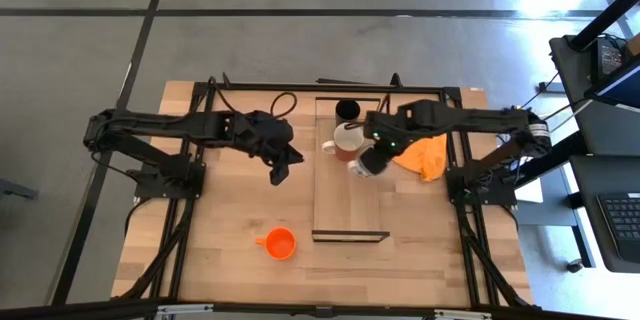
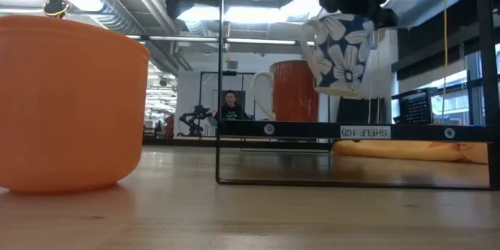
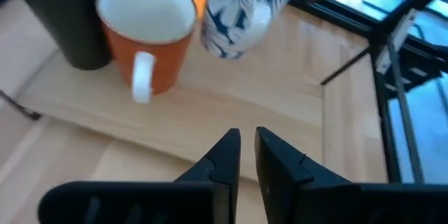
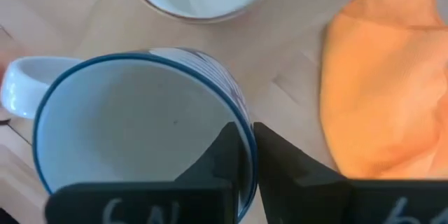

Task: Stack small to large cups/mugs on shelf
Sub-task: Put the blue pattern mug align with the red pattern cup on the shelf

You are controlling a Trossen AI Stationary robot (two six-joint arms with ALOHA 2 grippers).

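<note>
Right gripper (image 4: 243, 155) pinches the flowered mug's (image 2: 342, 53) rim above the shelf (image 1: 348, 218)

A long light-wood shelf (image 1: 350, 210) in a thin black frame lies on the desk. At its far end stands a black tumbler (image 1: 347, 110), upright. Just beside it an orange mug (image 1: 346, 138) with a white inside and white handle stands upright on the board. A white mug with blue flowers (image 2: 341, 55) and a blue rim hangs tilted above the shelf, pinched at its rim by the right gripper (image 4: 245, 155). A plain orange cup (image 1: 280, 244) with a small handle stands on the desk, well apart from the shelf.
</note>
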